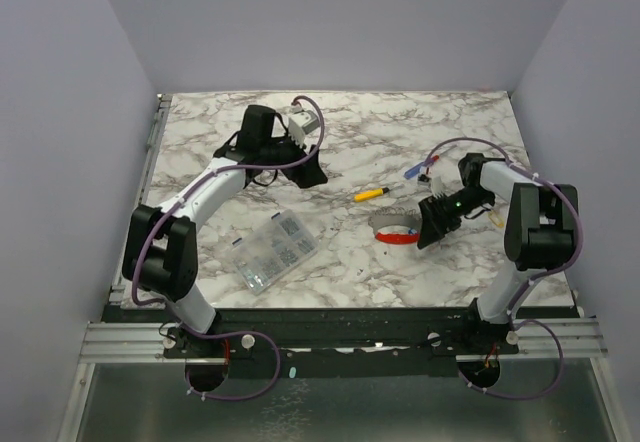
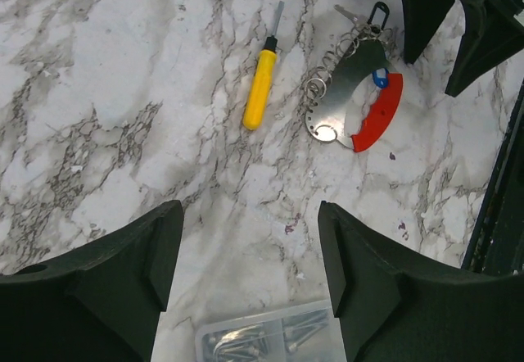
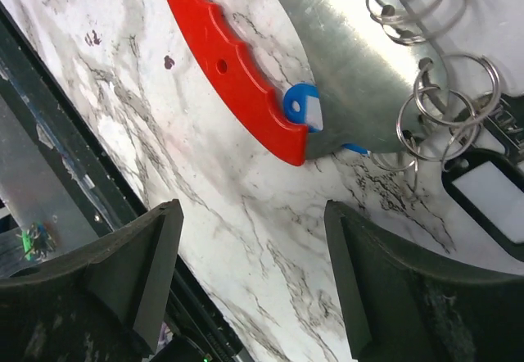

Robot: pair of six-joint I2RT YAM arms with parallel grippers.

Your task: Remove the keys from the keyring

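Right now keyring (image 3: 237, 75) flat on marble table (image 1: 400, 122), right of centre: red curved band along grey metal plate, wire rings (image 3: 446, 108) through holes on plate edge. Blue tag (image 3: 301, 106) sits where band meets plate; black tag (image 3: 491, 202) by rings. R gripper (image 3: 250, 272) just above band, fingers spread, nothing held. Yellow screwdriver (image 2: 260, 92) near keyring, not touching. L gripper (image 2: 250, 280) well apart, also spread, empty, over bare table behind clear parts box (image 2: 270, 337).

White-and-grey marbled table (image 1: 480, 262) — plain lavender-grey walls (image 1: 330, 22) on three sides.
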